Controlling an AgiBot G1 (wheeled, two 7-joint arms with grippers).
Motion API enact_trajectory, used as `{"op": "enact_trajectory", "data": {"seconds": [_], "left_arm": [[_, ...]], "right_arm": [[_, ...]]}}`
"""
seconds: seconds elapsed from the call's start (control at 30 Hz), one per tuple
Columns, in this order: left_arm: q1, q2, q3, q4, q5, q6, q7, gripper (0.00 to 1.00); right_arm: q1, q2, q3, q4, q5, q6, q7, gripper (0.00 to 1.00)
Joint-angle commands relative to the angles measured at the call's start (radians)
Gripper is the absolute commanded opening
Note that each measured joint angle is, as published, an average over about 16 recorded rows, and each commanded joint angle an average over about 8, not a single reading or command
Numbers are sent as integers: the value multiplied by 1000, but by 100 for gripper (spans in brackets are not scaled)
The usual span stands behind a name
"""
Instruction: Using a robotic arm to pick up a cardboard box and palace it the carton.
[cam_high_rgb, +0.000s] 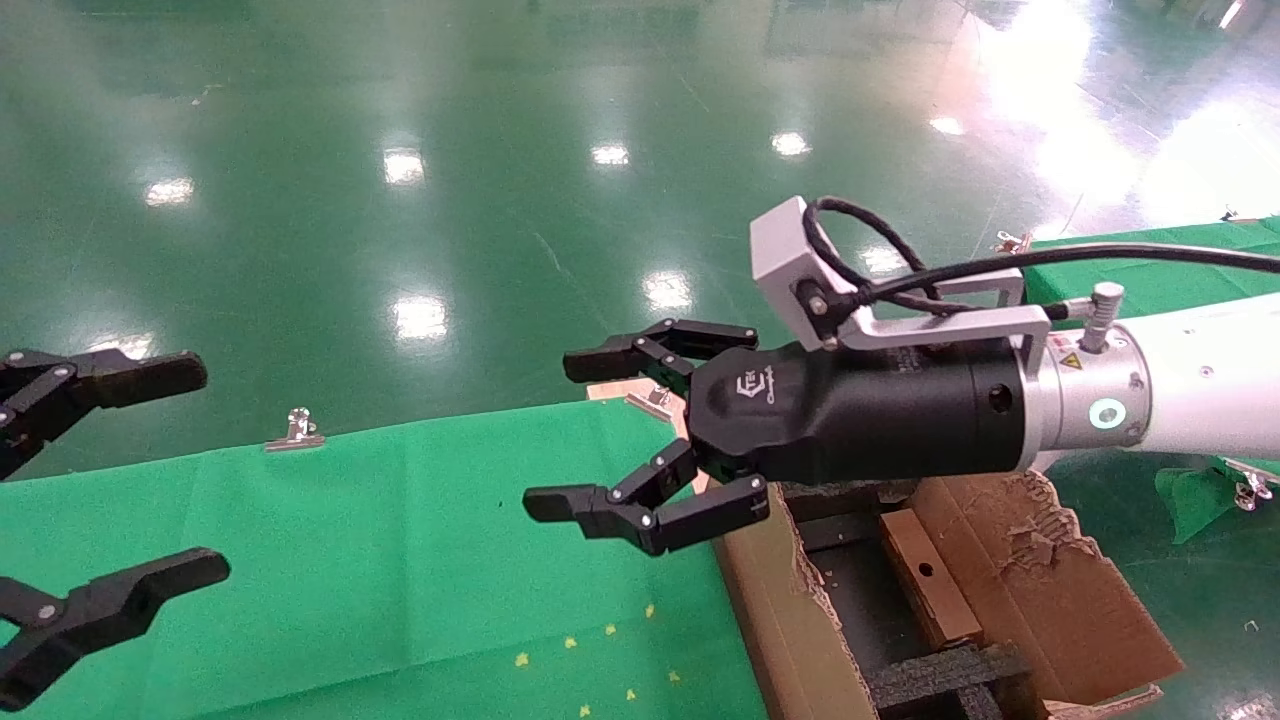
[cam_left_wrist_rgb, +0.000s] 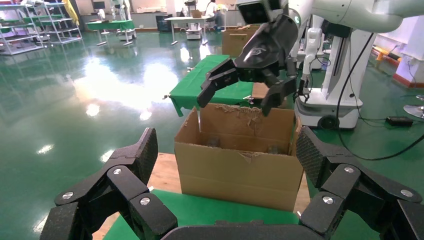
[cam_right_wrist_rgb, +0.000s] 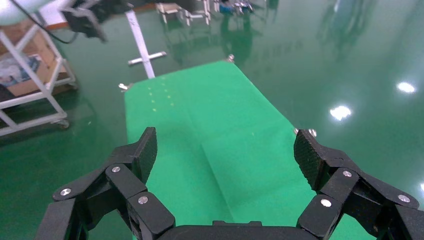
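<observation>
The robotic arm's right gripper (cam_high_rgb: 565, 435) hangs open and empty above the green cloth, just left of the carton (cam_high_rgb: 790, 620). The carton stands at the lower right, with torn flaps and black foam (cam_high_rgb: 940, 675) inside. The small brown cardboard box (cam_high_rgb: 930, 590), with its round hole, lies inside the carton, apart from both grippers. In the left wrist view the carton (cam_left_wrist_rgb: 240, 170) stands ahead with the right gripper (cam_left_wrist_rgb: 232, 95) above its rim. My left gripper (cam_high_rgb: 200, 470) (cam_left_wrist_rgb: 227, 152) is open and empty at the far left. The right wrist view shows the right gripper (cam_right_wrist_rgb: 227, 150) over bare cloth.
A green cloth (cam_high_rgb: 380, 560) covers the table, held by metal clips (cam_high_rgb: 297, 430) at its far edge. Beyond lies shiny green floor. A second green table (cam_high_rgb: 1150, 270) stands at the right. A white robot base (cam_left_wrist_rgb: 330, 100) is behind the carton, and a white rack (cam_right_wrist_rgb: 30, 90) stands off the table's end.
</observation>
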Motion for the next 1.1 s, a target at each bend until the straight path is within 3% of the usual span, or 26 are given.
{"op": "enact_trajectory", "data": {"seconds": [0.03,0.67,1.1], "left_arm": [[0,0,0,0,0,0,0,100],[0,0,0,0,0,0,0,100],[0,0,0,0,0,0,0,100]], "right_arm": [[-33,-9,51,2,-1,-22,-17,100],[-325,-84,502,23,-12,-216,-168,100],[-332,-86,512,24,-12,-221,-170,100]]}}
